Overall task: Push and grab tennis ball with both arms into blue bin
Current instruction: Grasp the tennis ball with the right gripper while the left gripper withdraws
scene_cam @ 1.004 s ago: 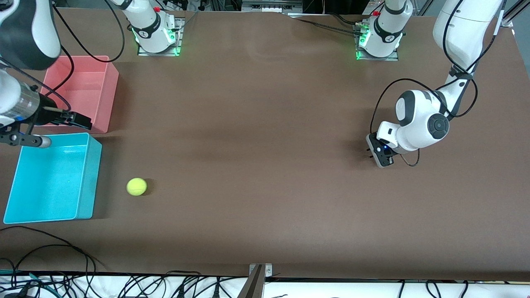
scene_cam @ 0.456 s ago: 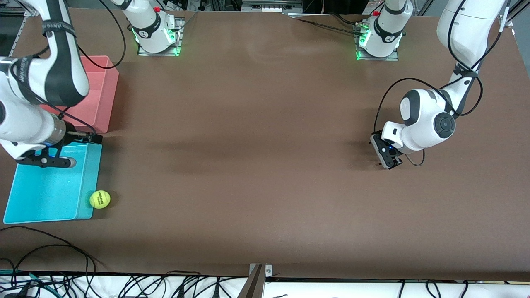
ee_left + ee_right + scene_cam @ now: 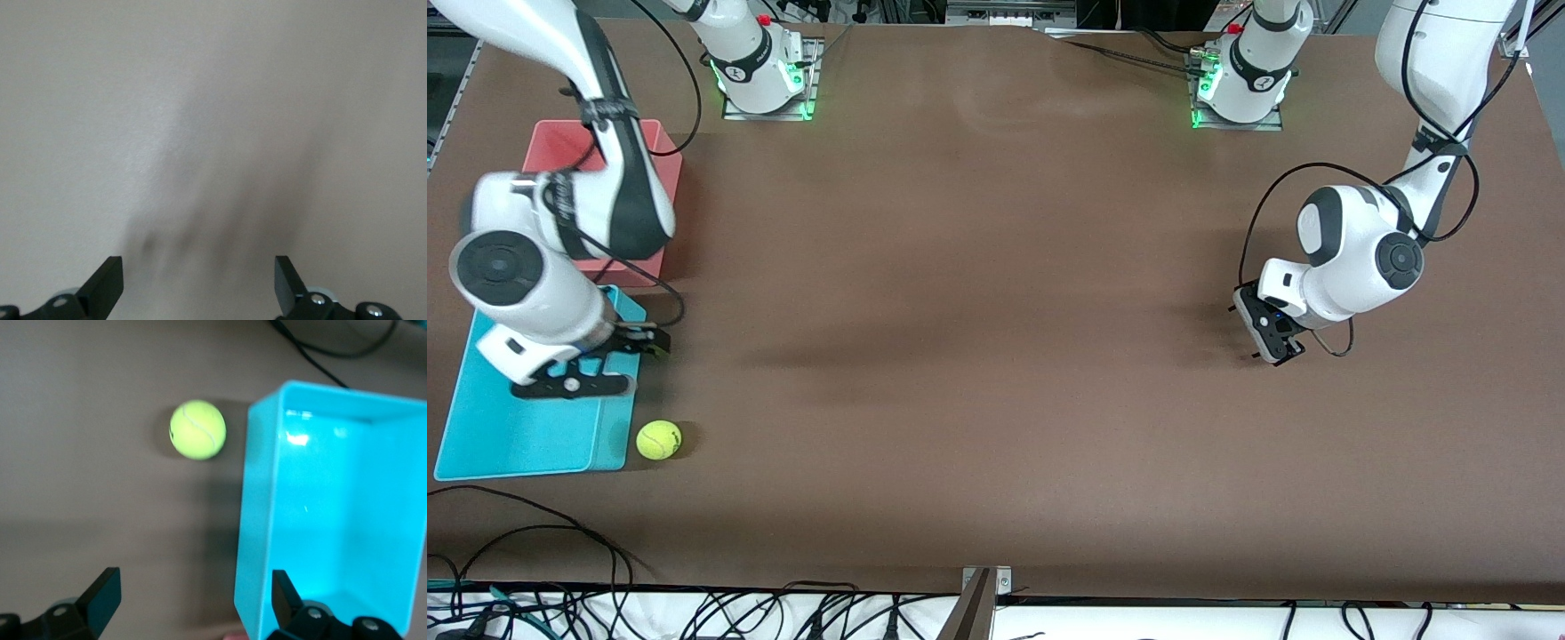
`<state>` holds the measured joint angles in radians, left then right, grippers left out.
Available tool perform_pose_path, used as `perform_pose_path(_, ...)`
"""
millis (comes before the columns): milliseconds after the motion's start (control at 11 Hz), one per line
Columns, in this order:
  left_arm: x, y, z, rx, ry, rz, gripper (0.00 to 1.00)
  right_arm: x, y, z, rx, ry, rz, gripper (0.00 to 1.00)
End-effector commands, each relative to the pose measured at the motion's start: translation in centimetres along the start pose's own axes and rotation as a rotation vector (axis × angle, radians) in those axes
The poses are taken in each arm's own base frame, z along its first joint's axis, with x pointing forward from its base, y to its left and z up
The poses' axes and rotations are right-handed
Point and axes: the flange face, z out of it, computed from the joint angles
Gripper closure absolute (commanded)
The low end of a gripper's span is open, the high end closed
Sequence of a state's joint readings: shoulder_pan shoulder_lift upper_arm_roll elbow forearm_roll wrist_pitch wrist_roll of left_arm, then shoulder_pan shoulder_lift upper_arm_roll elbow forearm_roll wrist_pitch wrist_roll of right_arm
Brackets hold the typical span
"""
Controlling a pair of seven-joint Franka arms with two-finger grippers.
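The tennis ball [image 3: 659,439] lies on the brown table just beside the blue bin [image 3: 507,427], by the bin's corner nearest the front camera. In the right wrist view the ball [image 3: 197,429] sits outside the bin's wall [image 3: 257,520]. My right gripper [image 3: 649,343] is open and empty over that wall of the bin, its fingers [image 3: 100,597] straddling the wall, with the ball apart from it and nearer the front camera. My left gripper [image 3: 1276,354] is open and empty just above bare table toward the left arm's end; its wrist view shows only tabletop between the fingers [image 3: 107,287].
A pink bin [image 3: 665,164] stands next to the blue bin, farther from the front camera, partly covered by the right arm. Cables lie along the table edge nearest the camera [image 3: 525,533]. The arm bases [image 3: 760,76] stand at the table's back edge.
The ball rolled to the blue bin, met its wall, and now lies a little off it. The right arm swung from between the bins to over the blue bin's wall. The left gripper drifted slightly.
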<state>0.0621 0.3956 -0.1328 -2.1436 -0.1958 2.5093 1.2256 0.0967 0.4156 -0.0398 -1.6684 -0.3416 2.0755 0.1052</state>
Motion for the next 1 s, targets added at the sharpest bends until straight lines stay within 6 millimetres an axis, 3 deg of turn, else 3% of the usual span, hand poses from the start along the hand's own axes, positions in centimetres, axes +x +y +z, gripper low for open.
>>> perform_pose_path(0,-0.6,0.0,-4.2,0.03,0.02,-0.008,0.0,4.9,-1.7,4.6,-0.011,0.171,-0.136,0.0)
perform_pose_path(274,-0.8,0.3,-11.5,0.076,0.033,-0.006,0.0,7.7,-3.2,9.0,0.005,0.315,-0.161,0.0)
perform_pose_path(365,-1.9,-0.3,-14.2,0.094,0.032,-0.022,0.0,8.0,-3.6,10.5,0.008,0.358,-0.195,0.0)
perform_pose_path(548,-1.7,-1.3,-20.0,0.136,-0.014,0.023,0.0,8.1,-2.8,13.9,0.018,0.427,-0.205,0.0)
perform_pose_path(730,-0.9,-1.3,-25.1,0.185,-0.08,0.066,0.0,7.8,-2.7,14.3,0.018,0.418,-0.21,0.0)
perform_pose_path(913,-1.4,-0.5,-29.1,0.188,-0.07,-0.067,0.0,7.1,-2.4,15.7,0.022,0.389,-0.219,0.0)
